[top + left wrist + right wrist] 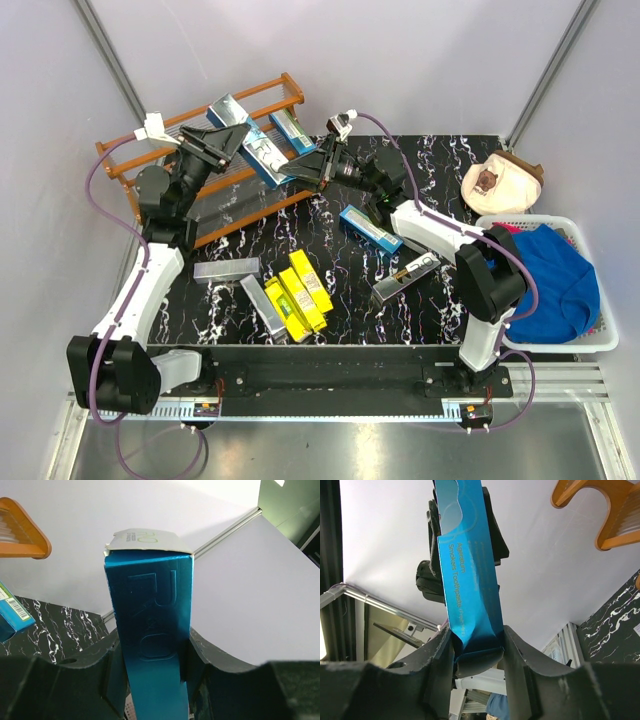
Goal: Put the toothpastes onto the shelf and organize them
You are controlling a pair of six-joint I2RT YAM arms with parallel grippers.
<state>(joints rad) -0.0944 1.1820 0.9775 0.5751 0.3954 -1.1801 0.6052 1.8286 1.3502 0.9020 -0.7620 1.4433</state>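
Top: high above the near edge, looking down over the whole desk [440,170] and shelf [290,85]. Wrists: close up along the left pincer [152,652] and right pincer [476,640], tilted upward. Shared by all three: shelf wood and the blue carton [258,152].

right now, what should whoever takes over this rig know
Left claw: shut on one end of the held blue carton.
Right claw: shut on the same carton's other end, so both hold it in the air beside the shelf.
Done: one teal carton appears to lie at the shelf's right end.
Left: the held carton, plus what is on the table: three yellow cartons, two silver cartons, a loose blue carton and a dark carton.
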